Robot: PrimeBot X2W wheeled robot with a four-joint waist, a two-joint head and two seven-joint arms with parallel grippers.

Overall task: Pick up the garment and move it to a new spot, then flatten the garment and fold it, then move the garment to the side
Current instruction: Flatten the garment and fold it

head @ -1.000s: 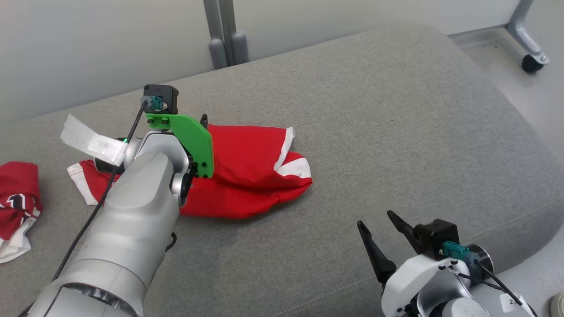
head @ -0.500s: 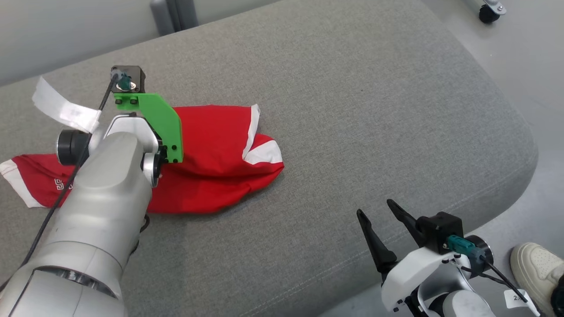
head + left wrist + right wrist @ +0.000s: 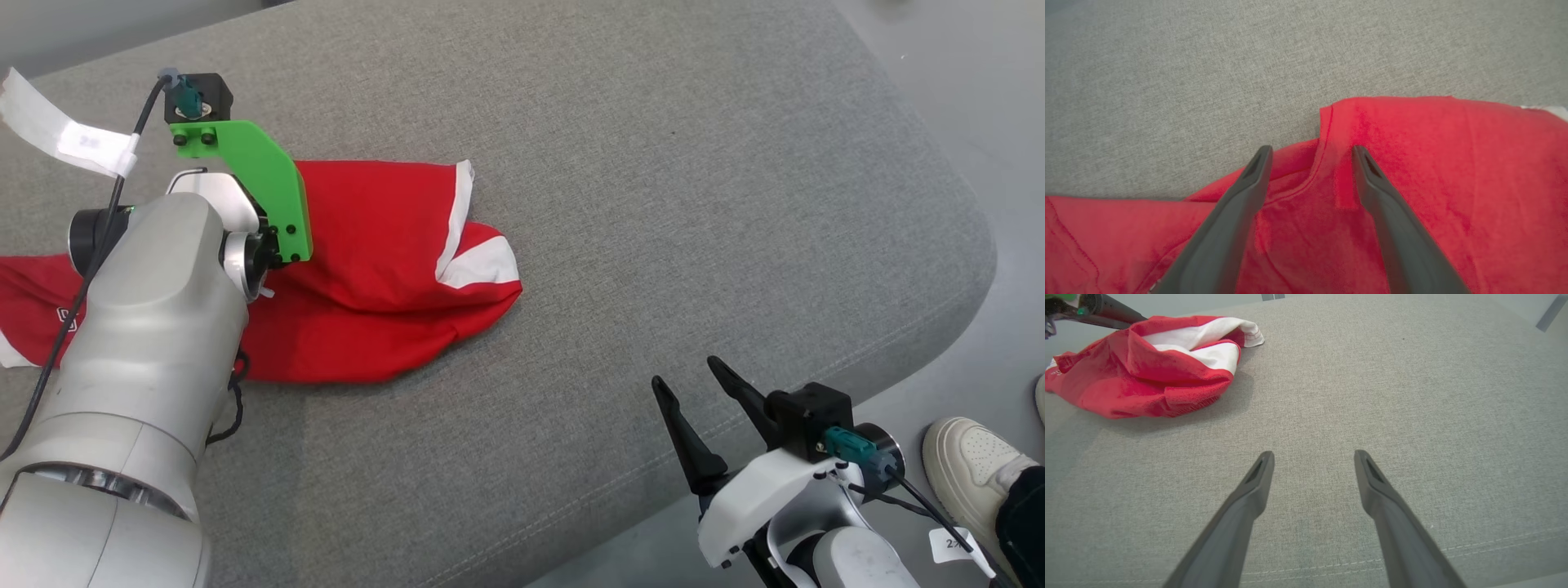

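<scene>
Red garment point(image 3: 384, 253) lies bunched on grey cushion point(image 3: 653, 163), centre-left of head view. My L end effector point(image 3: 1310, 153) hangs over its edge, fingers apart, empty; R end effector point(image 3: 682, 371), lower right, same. Pick-up step, I judge: next, lower L, pinch the fold.

A small white tag point(image 3: 949, 545) hangs on the right arm's cable point(image 3: 922, 510) at the near right. It bears dark print that starts with "2"; the rest cannot be made out. The white tape flag point(image 3: 57, 135) on the left arm's cable point(image 3: 141, 122), far left, carries a faint grey mark too blurred to read. A small white print point(image 3: 66, 317) near the left end of the red garment point(image 3: 375, 245) is also unreadable.
</scene>
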